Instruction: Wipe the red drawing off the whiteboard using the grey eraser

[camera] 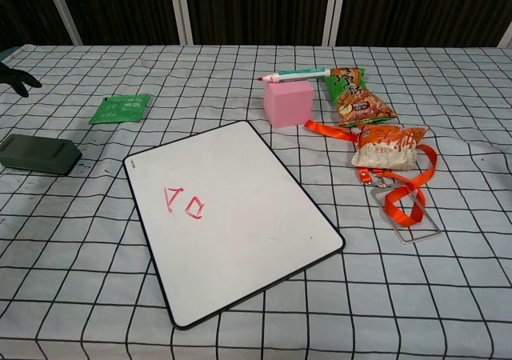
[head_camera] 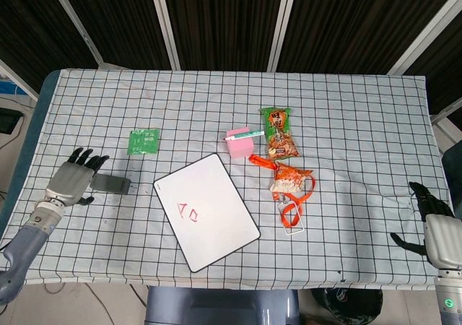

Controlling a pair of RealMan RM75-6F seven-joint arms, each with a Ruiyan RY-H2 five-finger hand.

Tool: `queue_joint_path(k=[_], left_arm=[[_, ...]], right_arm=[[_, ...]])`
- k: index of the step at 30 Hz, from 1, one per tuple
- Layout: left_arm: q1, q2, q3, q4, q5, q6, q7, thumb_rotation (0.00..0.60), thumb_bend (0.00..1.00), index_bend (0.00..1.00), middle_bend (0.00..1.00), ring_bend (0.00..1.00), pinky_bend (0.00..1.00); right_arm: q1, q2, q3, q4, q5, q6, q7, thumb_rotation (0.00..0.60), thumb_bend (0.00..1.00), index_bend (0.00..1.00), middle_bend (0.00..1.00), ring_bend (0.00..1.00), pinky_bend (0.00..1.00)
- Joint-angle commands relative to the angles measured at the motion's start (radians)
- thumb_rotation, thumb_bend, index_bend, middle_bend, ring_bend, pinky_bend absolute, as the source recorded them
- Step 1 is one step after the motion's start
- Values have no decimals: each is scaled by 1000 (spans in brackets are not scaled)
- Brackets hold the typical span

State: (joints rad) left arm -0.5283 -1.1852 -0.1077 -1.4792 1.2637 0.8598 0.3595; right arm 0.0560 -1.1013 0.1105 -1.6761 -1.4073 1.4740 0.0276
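Grey eraser (head_camera: 112, 185) lies flat on the checked tablecloth (head_camera: 346, 123), right by the fingertips (head_camera: 92, 159) of the left hand (head_camera: 72, 179). That hand is over the eraser's near end with its fingers spread apart, and it holds nothing; I cannot tell if it touches the eraser. Past the eraser, away from those fingers, lies the whiteboard (head_camera: 209, 209), turned a bit crooked, with the red drawing (head_camera: 190, 213) on it. A green packet (head_camera: 144, 141) lies just beyond the fingers, further up the table. The right hand (head_camera: 431, 222) is far off at the other edge of the table, fingers apart, holding nothing. A pink block (head_camera: 239, 144) with a marker pen (head_camera: 243, 133) on top sits past the whiteboard's far corner.
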Motion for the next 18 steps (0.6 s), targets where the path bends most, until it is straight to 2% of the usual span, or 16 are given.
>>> queue_joint_path(k=[1, 13, 18], left_arm=[[-17, -23, 5, 26, -2, -17, 8, 600, 130, 114, 171, 0, 0], [-63, -110, 20, 121, -24, -42, 56, 600, 181, 215, 230, 0, 0], [-73, -135, 28, 153, -25, -47, 54, 600, 194, 271, 286, 0, 0]], right_arm=[[0, 0, 0, 0, 1, -1, 0, 600, 195, 49, 120, 198, 212], [1, 1, 1, -2, 7, -5, -4, 600, 195, 48, 120, 198, 212], [2, 1, 1, -4, 10, -6, -7, 600, 196, 49, 120, 198, 212]])
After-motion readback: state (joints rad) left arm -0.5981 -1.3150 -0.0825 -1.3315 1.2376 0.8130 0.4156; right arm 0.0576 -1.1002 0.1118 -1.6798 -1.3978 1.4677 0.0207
